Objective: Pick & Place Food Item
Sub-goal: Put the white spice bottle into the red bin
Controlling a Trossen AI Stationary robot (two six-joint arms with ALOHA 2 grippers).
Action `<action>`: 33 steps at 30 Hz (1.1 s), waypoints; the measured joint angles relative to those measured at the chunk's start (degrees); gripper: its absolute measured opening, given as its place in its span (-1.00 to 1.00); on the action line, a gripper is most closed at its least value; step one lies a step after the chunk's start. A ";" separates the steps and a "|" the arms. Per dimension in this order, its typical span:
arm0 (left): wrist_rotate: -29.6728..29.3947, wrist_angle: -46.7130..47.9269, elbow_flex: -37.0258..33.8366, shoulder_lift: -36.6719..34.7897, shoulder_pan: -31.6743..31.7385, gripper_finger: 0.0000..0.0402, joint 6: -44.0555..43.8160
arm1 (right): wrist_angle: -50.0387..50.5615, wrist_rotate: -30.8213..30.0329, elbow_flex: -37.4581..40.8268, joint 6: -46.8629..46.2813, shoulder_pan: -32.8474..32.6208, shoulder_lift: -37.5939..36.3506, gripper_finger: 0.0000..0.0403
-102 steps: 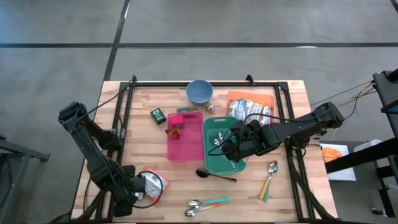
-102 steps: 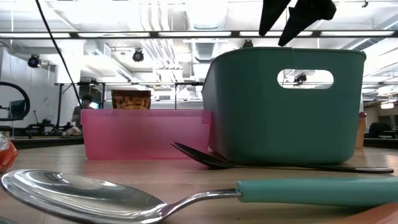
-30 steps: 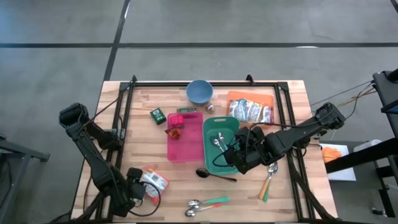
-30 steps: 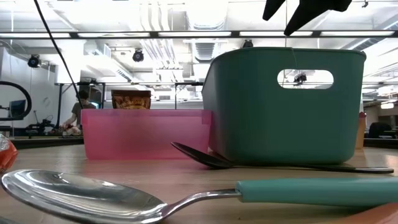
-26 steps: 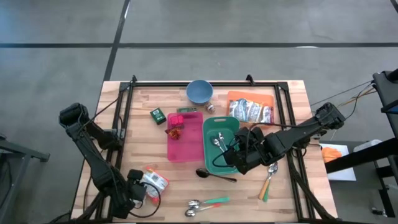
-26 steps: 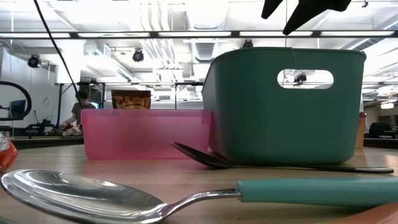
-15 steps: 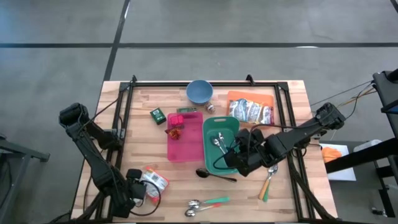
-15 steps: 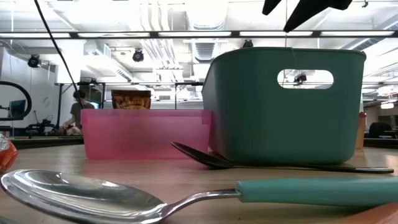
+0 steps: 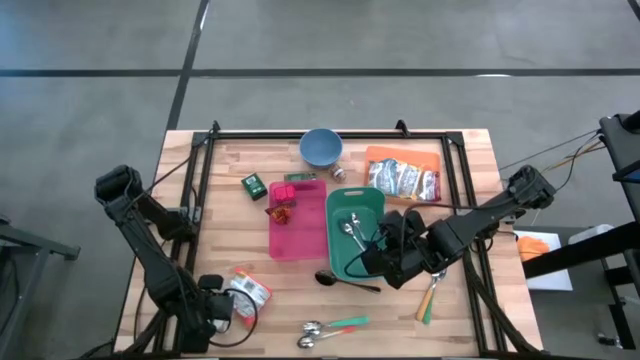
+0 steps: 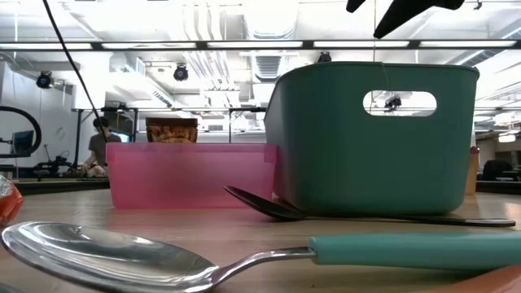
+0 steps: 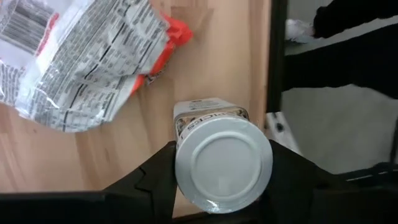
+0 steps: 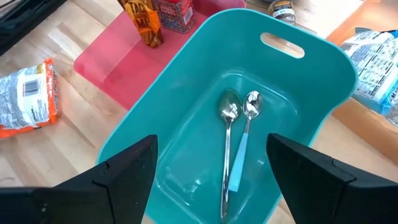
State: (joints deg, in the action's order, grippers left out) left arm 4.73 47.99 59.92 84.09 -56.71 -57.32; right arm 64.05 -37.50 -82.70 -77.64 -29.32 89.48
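**Left arm is closing on a can at the worktop's near corner**

A small round can point(image 11: 222, 163), its pale lid facing the wrist camera, is sitting between the two dark fingers of the left gripper point(image 9: 222, 306) at the near left corner of the worktop point(image 9: 462, 150). The fingers are standing against both sides of the can, and they have been narrowing over the last second, so the grip appears to be just forming; whether it is already firm cannot be told. A crumpled orange and white snack bag point(image 9: 249, 290) is lying just beside the can. Compared with a few seconds ago, the left gripper has shifted a little toward the worktop's near edge while settling on the can.

The pink tray point(image 9: 297, 222), already carrying a red packet point(image 9: 284, 203), is lying well apart from the can toward the middle of the worktop, with the teal bin point(image 9: 357, 232) touching its side. Two spoons point(image 12: 236, 130) are lying in the bin.

The right gripper point(image 9: 375, 258) is hovering over the bin's near end with its fingers spread wide and holding nothing; it has been drifting back along the bin over the past few seconds.

The judgement here is that the pick is nearly made, and the lift and carry to a container are yet to come.
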 joint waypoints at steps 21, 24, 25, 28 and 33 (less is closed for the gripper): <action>-16.76 19.59 15.15 -4.54 6.92 -0.07 1.27 | -1.82 0.03 0.43 -1.90 -1.04 0.69 0.48; -16.74 19.74 15.13 -4.52 11.70 -0.07 6.20 | -2.69 0.03 0.49 -1.93 -1.20 0.69 0.48; -16.76 19.62 15.13 -4.50 13.35 -0.07 7.83 | -3.29 0.03 0.56 -1.93 -1.21 0.69 0.48; -16.76 19.55 15.11 -4.43 18.90 -0.07 13.35 | -4.90 0.03 0.66 -1.91 -1.21 0.69 0.48; -16.76 18.89 15.17 -4.43 28.12 -0.07 21.67 | -7.55 0.00 0.75 -1.91 -1.21 0.69 0.48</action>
State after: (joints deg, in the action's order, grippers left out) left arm -12.03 66.88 75.09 79.66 -28.59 -35.65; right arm 56.50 -37.50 -81.94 -79.55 -30.52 90.17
